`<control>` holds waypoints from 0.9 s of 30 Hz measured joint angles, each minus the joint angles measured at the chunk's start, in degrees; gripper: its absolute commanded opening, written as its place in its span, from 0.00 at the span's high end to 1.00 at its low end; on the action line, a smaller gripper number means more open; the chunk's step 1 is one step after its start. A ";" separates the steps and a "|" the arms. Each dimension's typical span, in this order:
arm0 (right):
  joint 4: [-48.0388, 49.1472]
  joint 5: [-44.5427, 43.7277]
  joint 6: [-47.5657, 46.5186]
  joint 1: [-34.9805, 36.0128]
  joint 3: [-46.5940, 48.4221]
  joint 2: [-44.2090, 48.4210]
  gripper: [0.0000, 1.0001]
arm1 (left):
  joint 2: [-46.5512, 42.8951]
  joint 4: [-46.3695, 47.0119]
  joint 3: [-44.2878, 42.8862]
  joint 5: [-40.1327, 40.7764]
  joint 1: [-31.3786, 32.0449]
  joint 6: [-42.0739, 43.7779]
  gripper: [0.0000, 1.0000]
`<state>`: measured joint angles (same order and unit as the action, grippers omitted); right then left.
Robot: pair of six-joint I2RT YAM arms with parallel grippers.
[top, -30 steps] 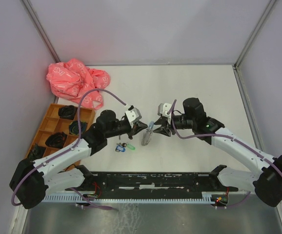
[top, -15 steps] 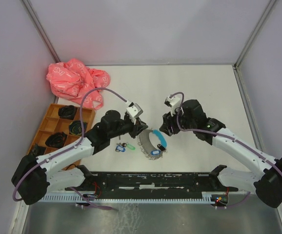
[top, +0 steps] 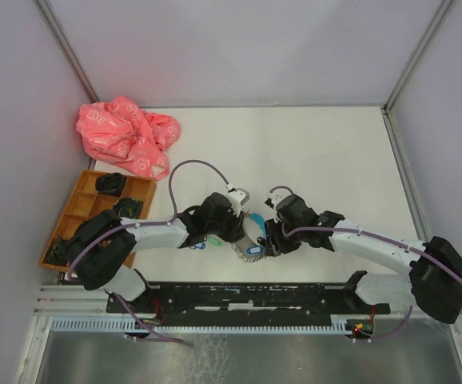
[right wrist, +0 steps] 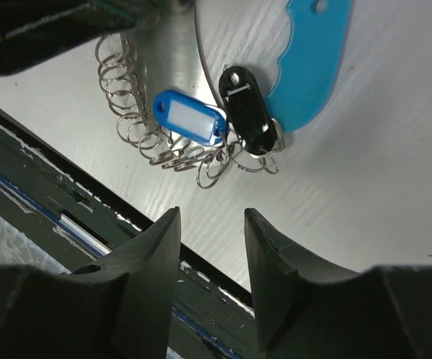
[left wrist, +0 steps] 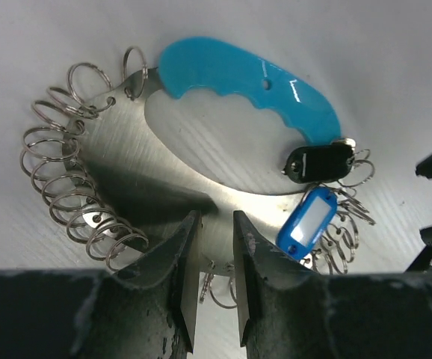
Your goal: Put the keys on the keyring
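Observation:
The keyring [left wrist: 246,82] lies flat on the white table: a light-blue curved handle, a bright metal band and several wire split rings [left wrist: 59,157]. A blue tag [left wrist: 306,224] and a black tag [left wrist: 317,163] hang from rings at its right end. My left gripper [left wrist: 214,247] hovers over the band's near edge, its jaws a narrow gap apart and holding nothing. My right gripper [right wrist: 212,221] stands open over bare table, just short of the blue tag [right wrist: 190,120] and black tag [right wrist: 247,112]. From above, the keyring [top: 252,240] sits between the left gripper [top: 243,226] and the right gripper [top: 268,240]. Loose tagged keys [top: 202,243] peek out beside my left arm.
A crumpled pink bag [top: 127,134] lies at the back left. An orange compartment tray [top: 95,212] with dark items stands at the left edge. The black base rail [top: 255,296] runs along the front, close in front of the right gripper.
The keyring, held up between both grippers a second ago, now lies on the table. Both arms have come down and forward over it. The left jaws have parted.

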<state>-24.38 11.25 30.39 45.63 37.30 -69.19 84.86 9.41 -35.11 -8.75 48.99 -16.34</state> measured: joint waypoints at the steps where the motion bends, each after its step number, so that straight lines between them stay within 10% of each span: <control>1: 0.20 -0.35 0.81 1.03 -0.50 -0.59 0.54 | 1.33 -0.13 -0.22 0.52 0.00 -0.79 0.70; 14: 7.85 -7.32 4.15 3.87 -1.11 -10.14 0.71 | 8.35 1.92 -4.76 5.01 0.00 -6.75 0.71; 27: 4.33 -11.85 -0.55 0.52 2.78 -8.39 0.63 | 8.09 1.79 -4.76 10.36 -1.79 -9.49 0.71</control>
<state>-20.05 -0.60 29.85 46.15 40.07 -77.58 92.95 11.20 -39.88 1.61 47.20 -25.82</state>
